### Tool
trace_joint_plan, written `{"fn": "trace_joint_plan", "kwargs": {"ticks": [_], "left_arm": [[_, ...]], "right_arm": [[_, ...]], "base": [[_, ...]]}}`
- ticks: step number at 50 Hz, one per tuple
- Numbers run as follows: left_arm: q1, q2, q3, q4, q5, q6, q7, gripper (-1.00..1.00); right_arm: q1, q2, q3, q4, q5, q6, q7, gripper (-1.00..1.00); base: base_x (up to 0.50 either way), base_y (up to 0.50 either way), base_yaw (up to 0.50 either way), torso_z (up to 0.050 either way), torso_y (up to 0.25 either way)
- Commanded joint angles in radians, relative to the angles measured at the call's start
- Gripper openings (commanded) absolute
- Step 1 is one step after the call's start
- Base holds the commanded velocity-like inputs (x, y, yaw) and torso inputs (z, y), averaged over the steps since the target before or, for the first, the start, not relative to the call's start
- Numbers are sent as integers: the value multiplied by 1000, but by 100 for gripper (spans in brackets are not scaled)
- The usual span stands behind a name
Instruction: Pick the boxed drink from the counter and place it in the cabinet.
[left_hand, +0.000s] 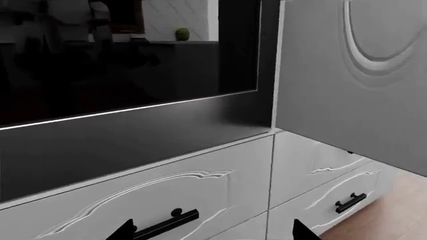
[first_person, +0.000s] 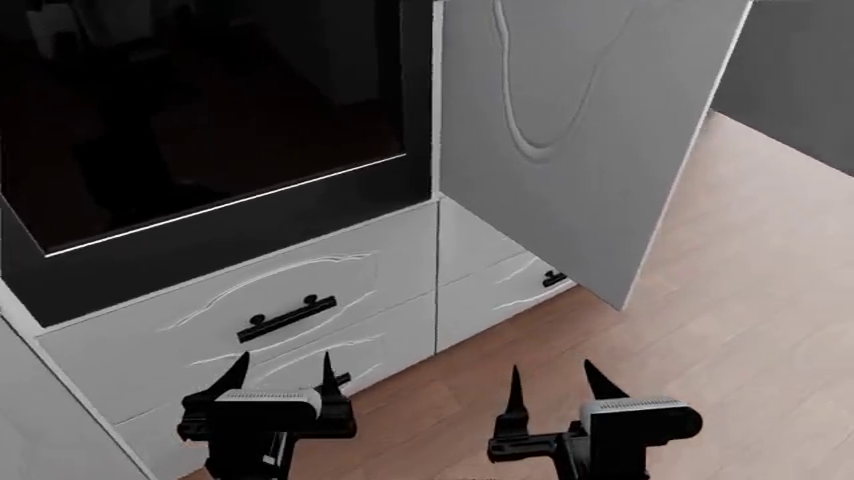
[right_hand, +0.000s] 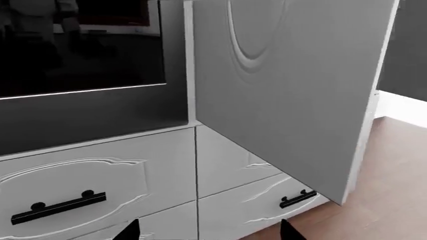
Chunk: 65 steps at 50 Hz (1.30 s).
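Both the left tool (first_person: 280, 375) and the right tool (first_person: 550, 385) hang released and empty before the cabinet (first_person: 334, 300), whose door (first_person: 587, 140) stands swung open, with the boxed drink and counter out of view.

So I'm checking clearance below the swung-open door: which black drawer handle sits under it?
The small black handle on the narrow right-hand drawer, partly hidden by the open door; the longer handle sits under the dark glass unit.
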Motion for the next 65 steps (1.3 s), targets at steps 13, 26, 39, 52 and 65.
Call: {"fn": "trace_joint_plan", "kwargs": {"ticks": [13,26,39,52,65], "left_arm": [[-5,-13,14,12,-11,-7,-14,100],[-8,-17,21,-4,-19,1,-17,100],[-17,-18,30,-17,-21,5,-24,100],[-13,-32,46,-3,-45,-18,-3,100],[-12,-42,49,16,-70,-20,8,100]], "right_arm": [[-5,16,-14,-20,5,13,17,100],[-9,23,-17,-14,14,7,21,100],[-9,27,-21,-5,21,-4,25,100],[-7,30,-29,2,24,-6,30,100],[-9,38,-34,-14,28,3,42,100]], "base": [[0,0,-500,0,0],[0,0,-500,0,0],[0,0,-500,0,0],[0,0,-500,19,2],[0,0,-500,50,6]]}}
